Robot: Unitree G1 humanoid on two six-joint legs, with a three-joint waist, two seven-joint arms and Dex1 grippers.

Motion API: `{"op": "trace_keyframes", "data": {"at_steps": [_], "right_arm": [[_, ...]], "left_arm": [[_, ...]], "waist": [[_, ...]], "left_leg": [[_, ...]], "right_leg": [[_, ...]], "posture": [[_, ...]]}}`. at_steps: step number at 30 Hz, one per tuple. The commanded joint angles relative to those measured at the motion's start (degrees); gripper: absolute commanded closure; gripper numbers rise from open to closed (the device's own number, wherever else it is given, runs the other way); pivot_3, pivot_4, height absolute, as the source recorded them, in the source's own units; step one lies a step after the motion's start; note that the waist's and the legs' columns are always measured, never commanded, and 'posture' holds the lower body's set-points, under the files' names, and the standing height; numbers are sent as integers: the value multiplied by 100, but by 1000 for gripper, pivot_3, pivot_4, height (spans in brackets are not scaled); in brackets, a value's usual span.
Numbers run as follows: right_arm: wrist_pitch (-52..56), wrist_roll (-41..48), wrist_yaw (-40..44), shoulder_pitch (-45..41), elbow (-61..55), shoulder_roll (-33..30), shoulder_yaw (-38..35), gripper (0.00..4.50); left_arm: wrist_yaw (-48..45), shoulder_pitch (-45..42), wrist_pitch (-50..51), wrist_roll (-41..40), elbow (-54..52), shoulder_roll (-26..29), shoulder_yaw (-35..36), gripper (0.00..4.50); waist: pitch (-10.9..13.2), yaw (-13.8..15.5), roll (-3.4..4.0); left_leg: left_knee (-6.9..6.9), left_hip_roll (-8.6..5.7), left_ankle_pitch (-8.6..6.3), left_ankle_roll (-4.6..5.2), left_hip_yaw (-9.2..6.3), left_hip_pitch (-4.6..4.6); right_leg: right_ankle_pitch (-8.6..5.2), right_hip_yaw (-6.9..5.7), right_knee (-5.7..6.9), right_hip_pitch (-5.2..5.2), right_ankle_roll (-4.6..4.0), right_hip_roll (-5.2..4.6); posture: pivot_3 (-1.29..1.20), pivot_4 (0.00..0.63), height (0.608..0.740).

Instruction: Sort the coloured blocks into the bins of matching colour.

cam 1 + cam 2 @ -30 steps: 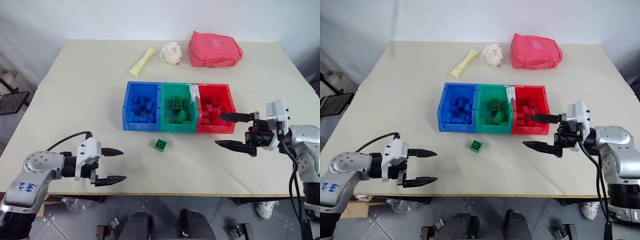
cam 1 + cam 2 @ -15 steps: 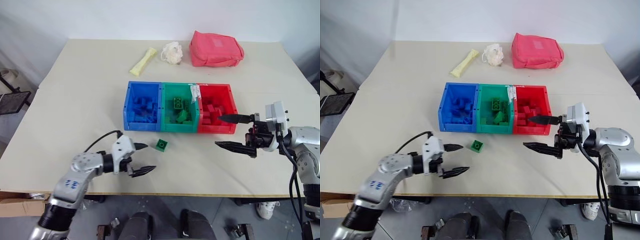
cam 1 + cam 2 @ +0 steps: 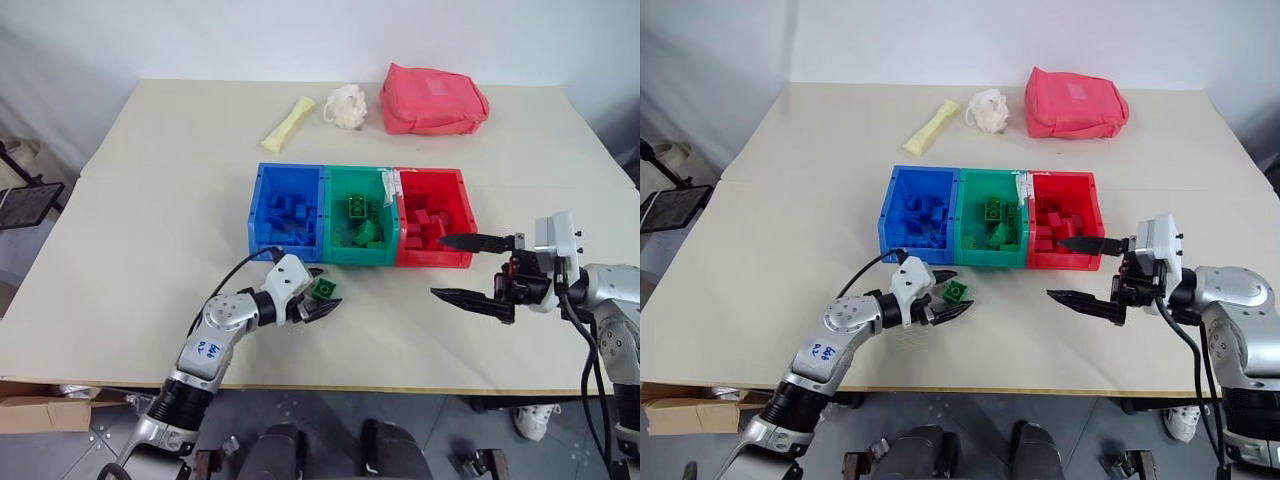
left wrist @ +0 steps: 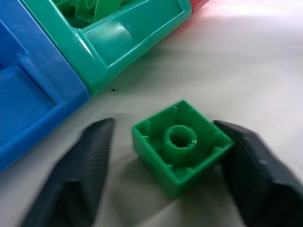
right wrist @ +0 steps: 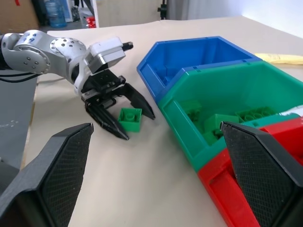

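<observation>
One green block (image 3: 322,290) lies on the table just in front of where the blue and green bins join. My left gripper (image 3: 326,289) straddles it, one finger on each side. In the left wrist view a gap shows between one finger (image 4: 90,161) and the block (image 4: 182,144), so the jaws are open around it. The blue bin (image 3: 256,215), green bin (image 3: 358,256) and red bin (image 3: 433,259) stand joined in a row, each holding blocks of its own colour. My right gripper (image 3: 437,266) hovers open and empty just right of the red bin.
A pink pouch (image 3: 432,98), a white crumpled object (image 3: 345,104) and a pale yellow object (image 3: 286,122) lie at the far side of the table. Bare tabletop stretches left of the bins and along the near edge.
My left gripper has swung right and forward from the near left edge to the green block, and its fingers have narrowed around it. The right gripper has stayed put.
</observation>
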Motion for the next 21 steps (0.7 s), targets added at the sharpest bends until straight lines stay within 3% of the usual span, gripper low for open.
{"op": "trace_keyframes", "data": {"at_steps": [1, 6, 11, 20, 21], "right_arm": [[-17, 150, -70, 90, -275, -115, -252, 0], [-29, 178, -167, 204, -350, -130, -332, 0], [-53, 187, -323, 274, -392, -107, -458, 0], [-91, 200, -651, 235, -441, -1, -505, 0], [-90, 205, -670, 242, -459, -2, -509, 0]], "left_arm": [[-163, 93, -58, 1, -127, 8, -164, 2435], [-272, -40, 22, -213, -404, -97, -100, 2441], [-137, -713, 365, -594, -690, -521, 130, 2441], [260, -2747, -876, -163, 2073, -1148, 331, 2441], [257, -2872, -976, -108, 2305, -1163, 324, 2091]], "waist": [[0, 1, 0], [0, 2, 0], [1, 53, -1], [2, 110, -3], [2, 111, -4]], "left_leg": [[0, 0, 0, 0, -1, 0], [0, 0, 0, 0, -2, -1], [5, 0, 0, 0, -5, -8], [0, -4, 3, 5, 9, -5], [0, -4, 4, 6, 12, -7]], "right_leg": [[0, 0, 0, 0, 0, 0], [0, -1, -2, 1, 0, 0], [0, -2, -5, 1, 0, -2], [3, -41, -7, 1, 5, 14], [3, -49, -8, 1, 6, 14]], "posture": [[0, 150, 740], [0, 150, 740], [0, 150, 740], [0, 150, 740], [0, 150, 740]]}}
